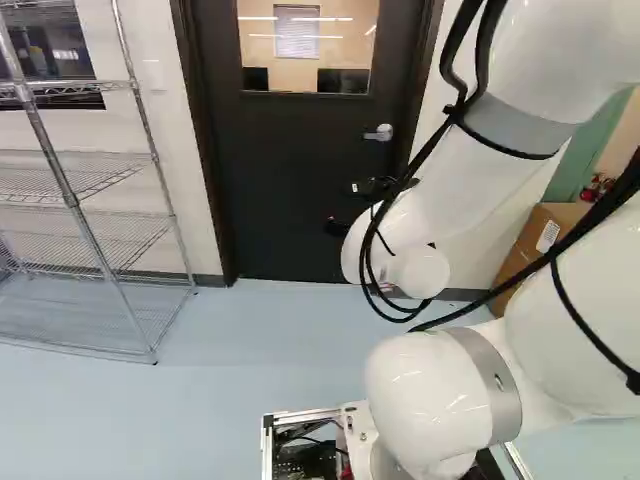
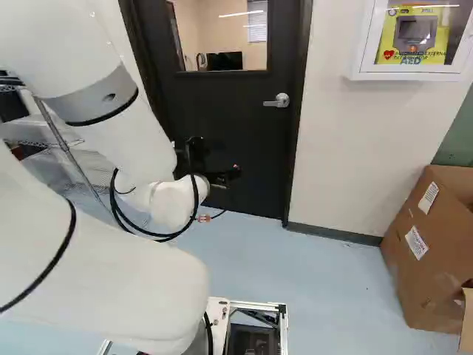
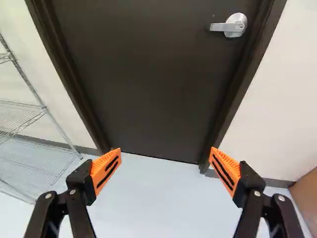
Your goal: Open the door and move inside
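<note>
Before closed door [image 2: 229, 111], gripper [image 2: 215, 155] (spread wide) hangs below handle [image 2: 281, 100].

Bright, even room light; white streaks of glare across door window [image 1: 308, 60]; small highlights on white arm [image 1: 440, 395].

White rounded arm [image 1: 465, 195], grey bands [image 1: 522, 124], black cables [image 1: 600, 215]

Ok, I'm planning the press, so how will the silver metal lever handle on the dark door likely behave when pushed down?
The silver metal lever handle looks stiff, so it should pivot at its round base rather than bend. Its shiny surface may slide on the orange pads of the black claw. Mounted on the dark door, it probably won't roll or tip.
</note>
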Robot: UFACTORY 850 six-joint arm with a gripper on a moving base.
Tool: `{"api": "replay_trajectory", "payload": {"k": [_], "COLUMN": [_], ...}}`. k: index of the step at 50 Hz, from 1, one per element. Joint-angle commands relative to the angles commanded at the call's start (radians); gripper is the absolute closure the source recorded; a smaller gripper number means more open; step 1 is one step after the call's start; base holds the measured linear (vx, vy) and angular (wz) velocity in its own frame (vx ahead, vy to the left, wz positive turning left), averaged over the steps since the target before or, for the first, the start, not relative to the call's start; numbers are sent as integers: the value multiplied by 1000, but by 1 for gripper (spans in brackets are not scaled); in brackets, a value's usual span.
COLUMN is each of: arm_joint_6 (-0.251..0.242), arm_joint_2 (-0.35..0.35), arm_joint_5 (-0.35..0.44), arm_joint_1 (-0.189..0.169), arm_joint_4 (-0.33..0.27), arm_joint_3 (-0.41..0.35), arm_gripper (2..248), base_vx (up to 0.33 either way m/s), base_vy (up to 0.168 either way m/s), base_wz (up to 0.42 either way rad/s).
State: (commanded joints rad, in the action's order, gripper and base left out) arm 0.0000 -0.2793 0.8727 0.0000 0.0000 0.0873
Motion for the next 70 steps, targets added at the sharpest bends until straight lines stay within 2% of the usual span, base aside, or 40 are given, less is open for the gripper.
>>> {"api": "replay_trajectory", "payload": {"k": [42,70], "arm_joint_6": [0,0], "arm_joint_2": [0,0], "arm_joint_5": [0,0], "arm_joint_1": [0,0], "arm_joint_4": [0,0], "arm_joint_3": [0,0], "arm_gripper": [3,3], "base_vx": [152,67], "base_vy": [115,39], "base_wz": [-215,-185]}}
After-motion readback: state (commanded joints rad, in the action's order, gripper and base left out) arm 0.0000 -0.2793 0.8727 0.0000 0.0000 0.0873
